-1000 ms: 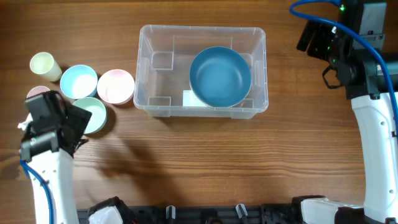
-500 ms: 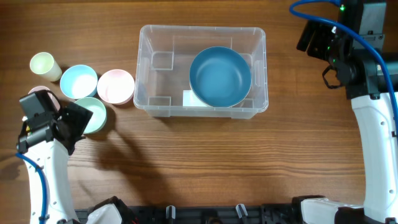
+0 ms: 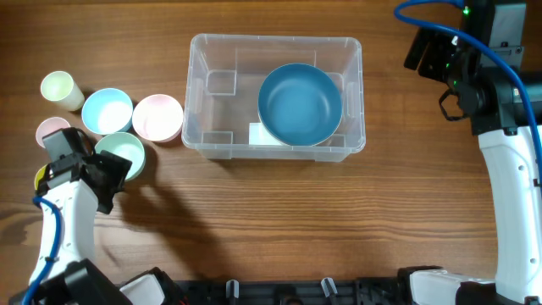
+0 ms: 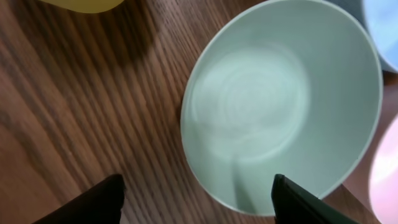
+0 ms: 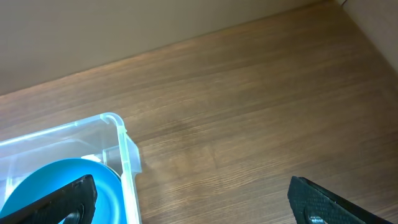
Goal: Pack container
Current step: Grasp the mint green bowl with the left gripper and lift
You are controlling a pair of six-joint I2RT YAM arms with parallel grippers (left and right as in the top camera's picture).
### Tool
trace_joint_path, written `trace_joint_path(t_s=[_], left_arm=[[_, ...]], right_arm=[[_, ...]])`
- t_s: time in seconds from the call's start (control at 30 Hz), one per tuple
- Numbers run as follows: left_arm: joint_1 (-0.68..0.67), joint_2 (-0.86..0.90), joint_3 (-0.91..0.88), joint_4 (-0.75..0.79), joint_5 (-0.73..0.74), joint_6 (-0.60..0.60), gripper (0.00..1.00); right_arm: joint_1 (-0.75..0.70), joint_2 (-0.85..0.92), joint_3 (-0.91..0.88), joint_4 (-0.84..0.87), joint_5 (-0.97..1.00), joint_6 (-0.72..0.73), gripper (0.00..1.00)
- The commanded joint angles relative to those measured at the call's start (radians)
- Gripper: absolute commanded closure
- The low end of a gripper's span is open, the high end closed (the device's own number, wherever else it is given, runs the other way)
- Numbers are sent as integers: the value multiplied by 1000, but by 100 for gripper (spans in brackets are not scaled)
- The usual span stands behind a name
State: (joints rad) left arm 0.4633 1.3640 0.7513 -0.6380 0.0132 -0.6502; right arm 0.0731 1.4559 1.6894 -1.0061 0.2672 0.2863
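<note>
The clear plastic container stands at the table's middle back with a large blue bowl inside it on the right. Its corner shows in the right wrist view, with the blue bowl. A pale green bowl sits at the left and fills the left wrist view. My left gripper is open just above the green bowl's near rim, one finger on each side of the rim. My right gripper is open and empty, high at the back right.
Left of the container stand a pink bowl, a light blue bowl, a pale yellow cup and a pink cup. A yellow cup's edge and the pink bowl's edge show in the left wrist view.
My left arm has moved toward the front and right, bringing its open gripper down over the green bowl's rim. The right arm has not moved.
</note>
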Motion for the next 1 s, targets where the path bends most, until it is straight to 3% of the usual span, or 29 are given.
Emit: trace_joint_path(t_s=[0.0,0.17,0.3,0.4,0.8,0.97], left_arm=[[6,40,-23,44,-14,-31,28],[6,72,-27,91,-14,-47,38],[6,89,-27,105,-14,-47,57],[6,89,-27,105,-14,-47,77],[6,89,-34,88,-29,-47,79],[6,89,-34,78,-56,-47,72]], right_arm=[[-2,11,14,3,13,3,0],[-2,11,14,3,13,3,0],[-2,11,14,3,13,3,0],[-2,11,14,3,13,3,0],[-2,11,14,3,13,3,0],[-2,11,14,3,13,3,0]])
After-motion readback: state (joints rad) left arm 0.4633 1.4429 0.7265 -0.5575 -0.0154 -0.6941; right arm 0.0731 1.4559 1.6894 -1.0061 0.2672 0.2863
